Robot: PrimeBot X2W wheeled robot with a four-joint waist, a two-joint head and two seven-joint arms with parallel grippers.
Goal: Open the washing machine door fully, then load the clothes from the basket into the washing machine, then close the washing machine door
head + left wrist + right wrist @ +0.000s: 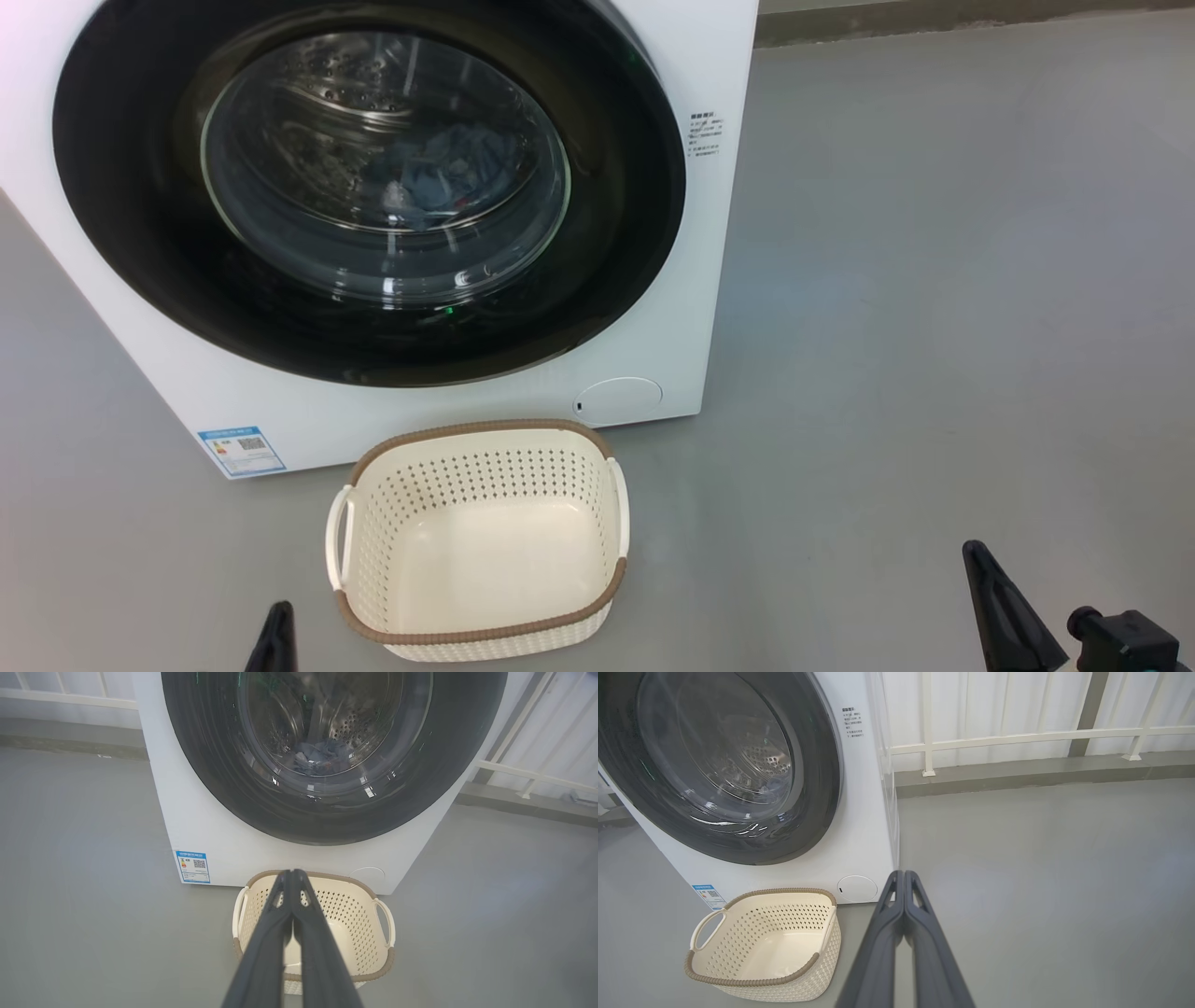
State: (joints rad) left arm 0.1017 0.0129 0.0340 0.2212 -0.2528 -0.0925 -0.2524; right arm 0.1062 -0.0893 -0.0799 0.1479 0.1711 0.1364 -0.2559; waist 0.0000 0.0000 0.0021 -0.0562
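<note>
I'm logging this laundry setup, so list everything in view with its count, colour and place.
washing machine: one, white, on floor.
washing machine door: one, black, closed.
clothes: one bundle, blue-grey, inside the machine.
basket: one, cream, brown rim, empty, before the machine.
label: one, blue, machine's lower left.
round flap: one, white, machine's lower right.
railing: one, white, at the back.
left hand: one, dark, shut, left of basket.
right hand: one, dark, shut, right of basket.

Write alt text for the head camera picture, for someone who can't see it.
A white washer with its round black door shut and blue clothes visible through the glass. An empty cream basket sits on the grey floor in front of it. The left gripper and right gripper, both shut, poke in at the bottom edge.
</note>
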